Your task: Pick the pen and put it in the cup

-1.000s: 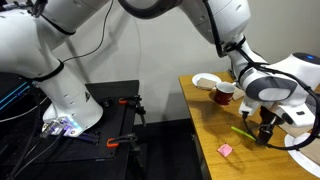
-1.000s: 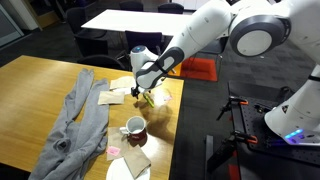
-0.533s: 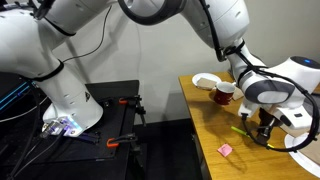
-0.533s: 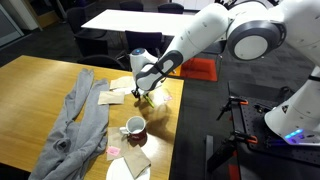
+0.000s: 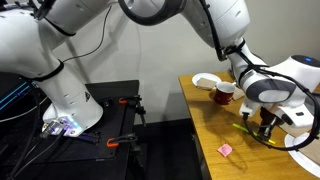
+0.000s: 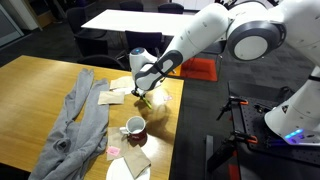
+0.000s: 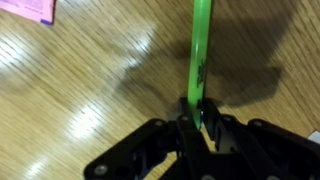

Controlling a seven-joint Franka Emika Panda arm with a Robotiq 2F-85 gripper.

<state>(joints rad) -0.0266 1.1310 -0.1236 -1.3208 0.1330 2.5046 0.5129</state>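
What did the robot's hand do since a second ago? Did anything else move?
The hand shifted just a tiny bit over the pen. In the wrist view its fingers now look pressed tight on the pen, which is still down at the table. The cup, the pink packet and the grey cloth stayed put.

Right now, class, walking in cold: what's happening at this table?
The robot's claw is closed around one end of the thin yellow-green pen, low over the wooden table. The small dark red mug with the white inside stands apart from it on the same table, and the pen is not in it yet. A pink packet lies close by.
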